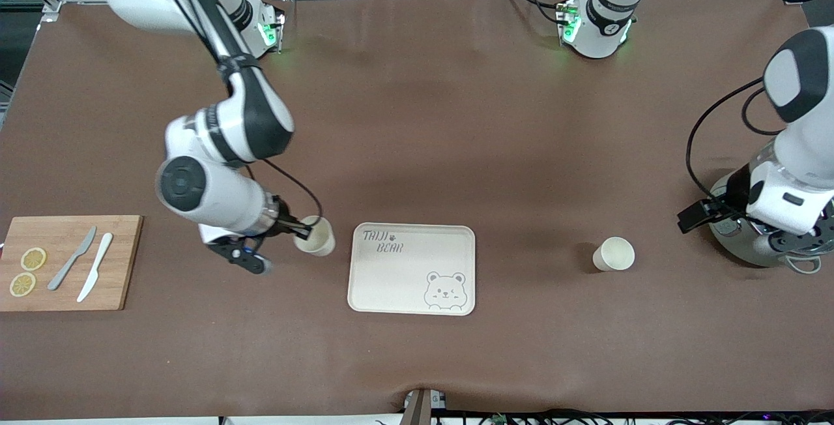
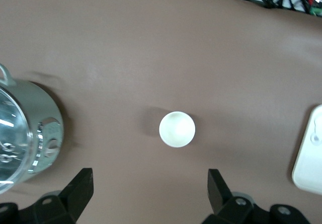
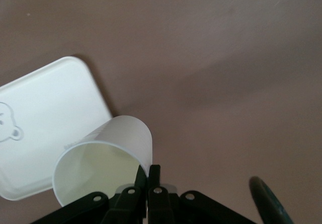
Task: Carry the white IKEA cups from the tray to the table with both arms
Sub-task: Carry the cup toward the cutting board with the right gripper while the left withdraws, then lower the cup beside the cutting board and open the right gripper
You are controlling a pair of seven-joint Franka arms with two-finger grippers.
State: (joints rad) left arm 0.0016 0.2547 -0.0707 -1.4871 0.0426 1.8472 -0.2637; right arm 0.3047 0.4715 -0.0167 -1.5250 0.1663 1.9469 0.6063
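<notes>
Second and last transfer under way, by the look of it: tray [image 1: 365, 294] already bare, one white cup [image 1: 613, 253] standing upright on the table [image 1: 417, 118] toward the left arm's end, apart from the tray. Other cup [image 1: 315, 236] pinched by its rim wall in the right gripper [image 1: 301, 229], fingers pressed together on the thin wall, one inside the mouth and one outside, as shown in the right wrist view. Held tilted, mouth turned toward the gripper, just beside the tray's edge at the right arm's end; cannot tell whether its base touches the table.

Left gripper [image 2: 150, 183] spread wide and holding nothing, up over the table beside a steel pot [image 1: 762, 242], with the set-down cup [image 2: 177, 129] directly below and ahead of its fingers [image 2: 80, 186], well apart from them.

Next move, as judged here: level the tilted cup, lower it onto bare table clear of the tray rim, then part the fingers without dragging the wall. Risk of tipping if released while leaning.

Cutting board [image 1: 65, 262] with knives and lemon slices lying past the right gripper, untouched.
</notes>
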